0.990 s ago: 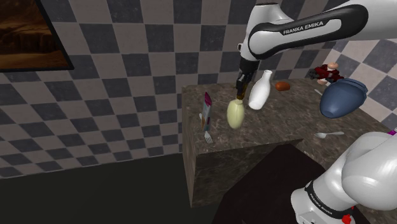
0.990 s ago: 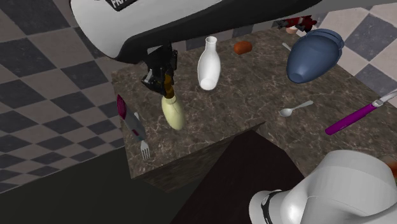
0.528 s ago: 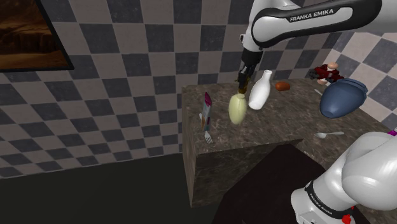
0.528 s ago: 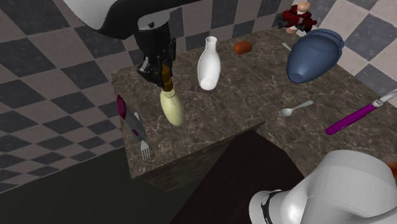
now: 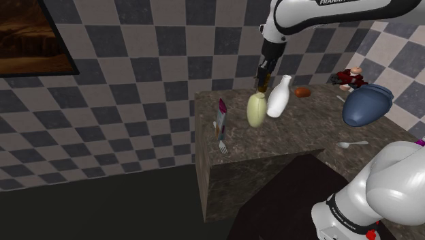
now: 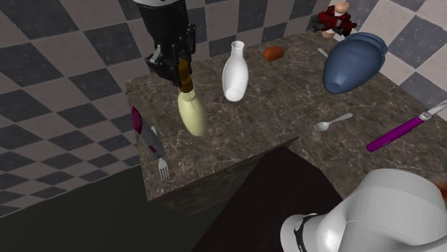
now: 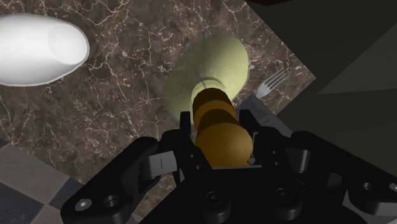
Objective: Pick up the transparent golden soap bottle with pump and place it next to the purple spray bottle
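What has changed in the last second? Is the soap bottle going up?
Yes. The gripper, shut on the brown pump, has risen and lifted the pale yellow soap bottle higher above the marble counter; the bottle hangs slightly tilted. Nothing was let go. The white vase, purple spray bottle, fork and spoon stayed put.

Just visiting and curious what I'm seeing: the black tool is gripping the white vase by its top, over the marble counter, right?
Not quite. The tool is gripping the pale yellow bottle by its golden-brown top, over the marble counter; the wrist view shows it. The white vase stands free beside it.
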